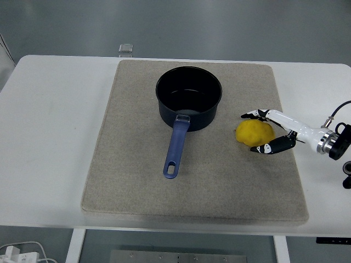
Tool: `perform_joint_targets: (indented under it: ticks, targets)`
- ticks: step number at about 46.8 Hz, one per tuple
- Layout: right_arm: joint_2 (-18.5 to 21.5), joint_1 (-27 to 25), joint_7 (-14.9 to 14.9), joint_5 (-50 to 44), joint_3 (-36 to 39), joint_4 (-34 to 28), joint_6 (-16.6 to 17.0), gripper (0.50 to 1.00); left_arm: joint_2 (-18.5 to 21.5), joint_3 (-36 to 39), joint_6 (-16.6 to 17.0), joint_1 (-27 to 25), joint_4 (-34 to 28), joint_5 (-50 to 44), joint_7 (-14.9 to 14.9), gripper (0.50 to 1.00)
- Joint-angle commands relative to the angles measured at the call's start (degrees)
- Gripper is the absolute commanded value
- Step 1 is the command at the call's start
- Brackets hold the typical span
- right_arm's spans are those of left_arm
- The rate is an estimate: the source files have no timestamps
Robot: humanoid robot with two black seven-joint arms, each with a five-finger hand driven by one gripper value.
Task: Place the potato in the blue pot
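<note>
— Where's the potato relative to the right hand?
— On the beige mat, right of the blue pot. The fingers are spread around its right side, not yet clamped; the pot lies up-left.

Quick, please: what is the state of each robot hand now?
Left hand: not in view.
Right hand: fingers open around the yellow, lumpy potato on the beige mat, not yet closed on it.

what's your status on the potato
Right hand open, fingers bracketing the potato, no grip yet. Potato on mat, right of blue pot. Pot empty, path clear.
</note>
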Motion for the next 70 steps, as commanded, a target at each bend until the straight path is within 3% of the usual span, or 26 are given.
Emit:
perform_joint_targets:
  ticks: [1,37,46,63,70]
  targets:
    - [0.01,0.08,0.0,0.01,0.13,0.0,0.08,0.5,0.0,0.0,0.0,0.0,0.01,-0.01,0.0,1.0]
    - [-0.43,0.26,0.0,0.36,0.92,0.09,0.08,0.5,0.0,0.0,0.0,0.0,0.01,-0.01,0.0,1.0]
    - [-2.19,3.94,0.09,0.63,1.18,0.09,0.6,0.5,0.0,0.0,0.0,0.0,0.01,-0.01,0.0,1.0]
    - [-7.47,15.46,0.09,8.45,1.18,-0.08,5.97,0.5,0.0,0.0,0.0,0.0,0.01,-0.01,0.0,1.0]
    - [-7.38,16.34,-0.18,8.54,1.27,-0.08,6.06,0.5,0.0,0.0,0.0,0.0,-0.08,-0.01,0.0,1.0]
